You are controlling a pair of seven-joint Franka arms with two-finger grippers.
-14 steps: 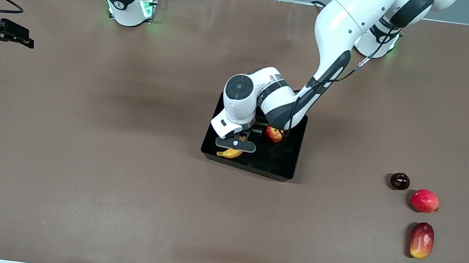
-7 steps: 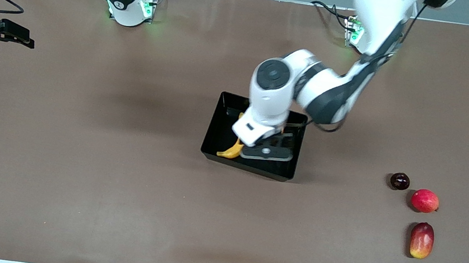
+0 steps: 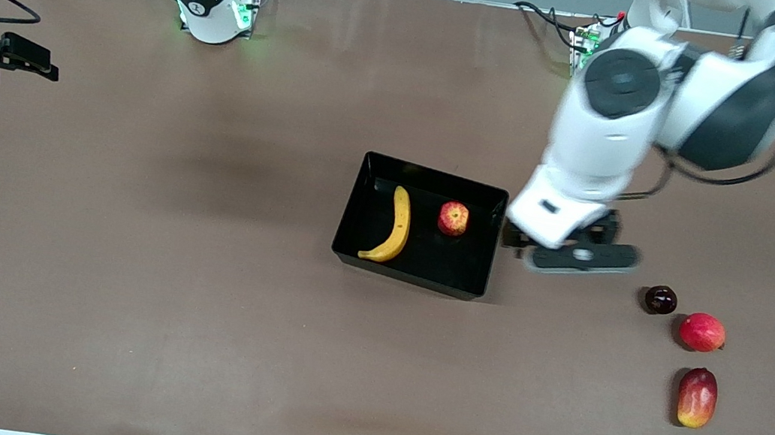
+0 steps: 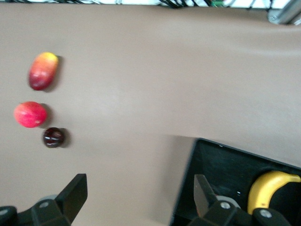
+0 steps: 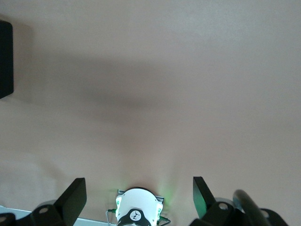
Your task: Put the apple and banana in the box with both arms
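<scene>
Since the banana (image 3: 392,226) and apple (image 3: 453,218) already lie in the box (image 3: 473,284), we should lift the left gripper (image 3: 574,253) clear, its jaws wide and empty like those of the waiting right gripper (image 5: 136,197).

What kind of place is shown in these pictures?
Most likely a robotics lab or test bench. Two white arms stand bolted on a brown-covered table, cables run along its edge, and loose fruit lies around a black box as practice objects.
</scene>
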